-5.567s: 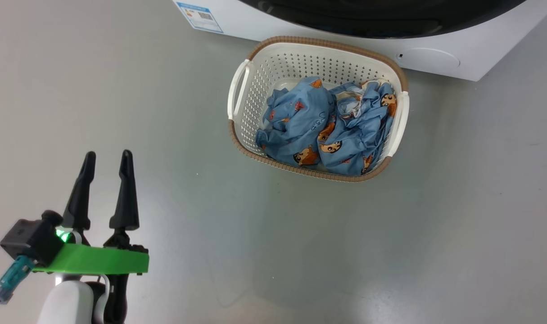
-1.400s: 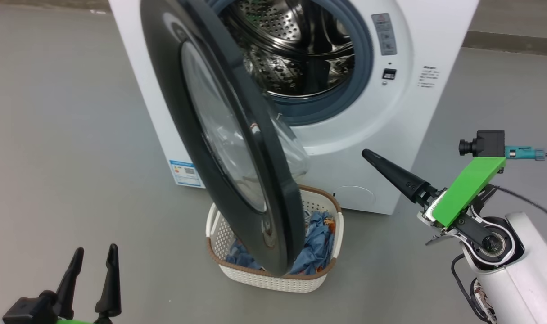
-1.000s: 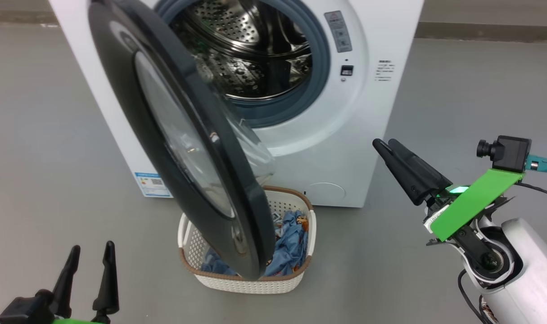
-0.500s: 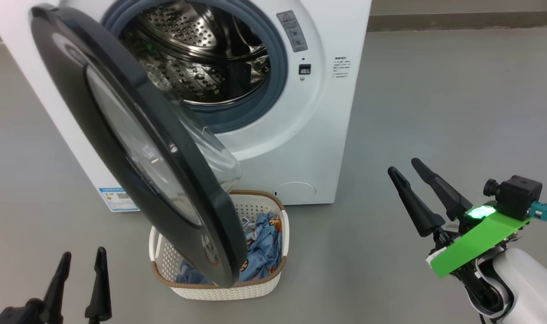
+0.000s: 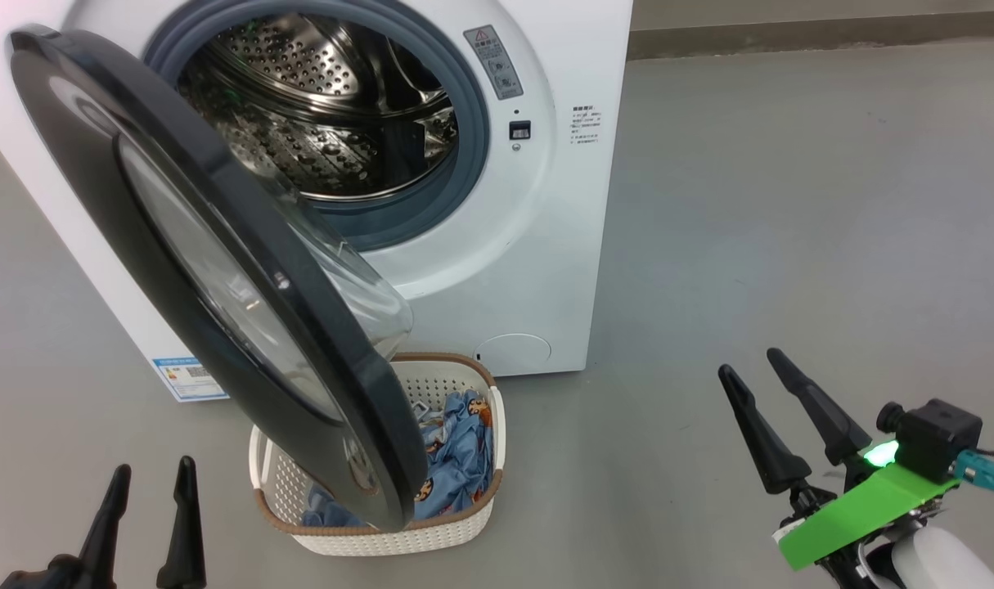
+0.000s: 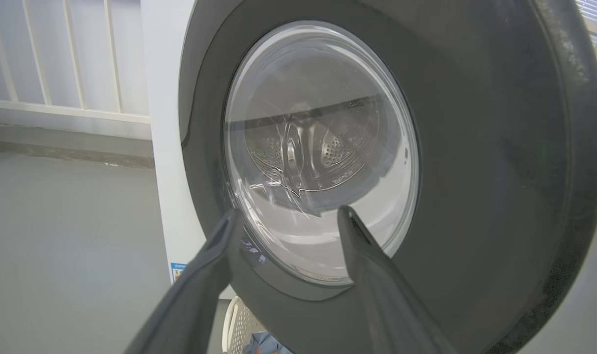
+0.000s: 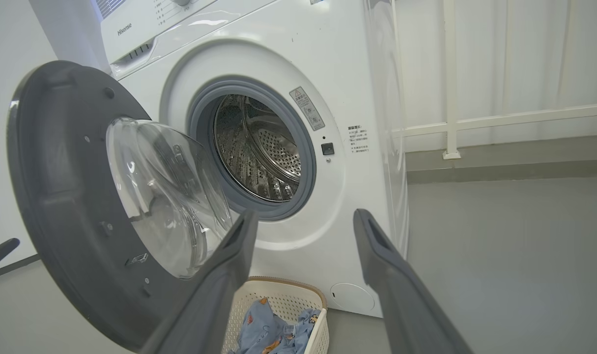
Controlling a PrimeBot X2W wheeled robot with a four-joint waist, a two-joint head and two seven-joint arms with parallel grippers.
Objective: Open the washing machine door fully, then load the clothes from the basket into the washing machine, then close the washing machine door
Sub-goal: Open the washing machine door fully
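Drawing the right gripper (image 5: 748,363) back from the washer (image 5: 537,245), we are keeping it and the left gripper (image 5: 155,466) spread and empty, while the door (image 5: 218,270) is hanging half open over the basket (image 5: 382,536), whose clothes (image 5: 456,458) are not yet loaded.

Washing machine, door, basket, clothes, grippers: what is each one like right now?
washing machine: drum looks empty.
washing machine door: open part-way, swung out above the basket.
basket: on the floor, holding the clothes.
clothes: crumpled inside the basket.
left gripper: open, empty.
right gripper: open, empty.
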